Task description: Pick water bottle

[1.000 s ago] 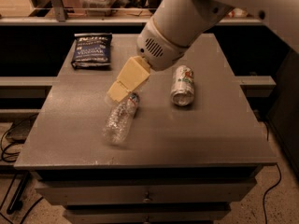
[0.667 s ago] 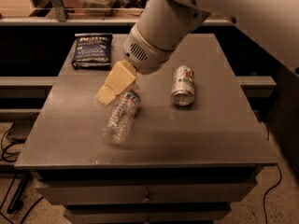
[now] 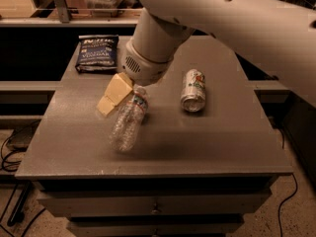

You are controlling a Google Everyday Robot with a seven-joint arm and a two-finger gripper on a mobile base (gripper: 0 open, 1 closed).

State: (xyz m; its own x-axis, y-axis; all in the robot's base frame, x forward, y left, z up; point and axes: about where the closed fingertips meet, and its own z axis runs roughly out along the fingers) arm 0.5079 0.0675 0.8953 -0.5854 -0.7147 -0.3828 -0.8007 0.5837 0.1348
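Clear crinkled plastic: the water bottle [image 3: 127,125] lies on its side on the grey table [image 3: 74,152]. Its body is nearer me than the gripper [image 3: 117,95] and its neck is right against it. The gripper is not clamped. A silver can [image 3: 193,90] lies to its right, and a dark chip bag [image 3: 97,53] lies beyond.

Left of the frame's centre, the gripper [image 3: 112,97] hangs against the neck end of the water bottle [image 3: 126,126], which lies on the grey table [image 3: 212,144], with a silver can [image 3: 193,89] lying right of centre and a dark chip bag [image 3: 97,53] at upper left.
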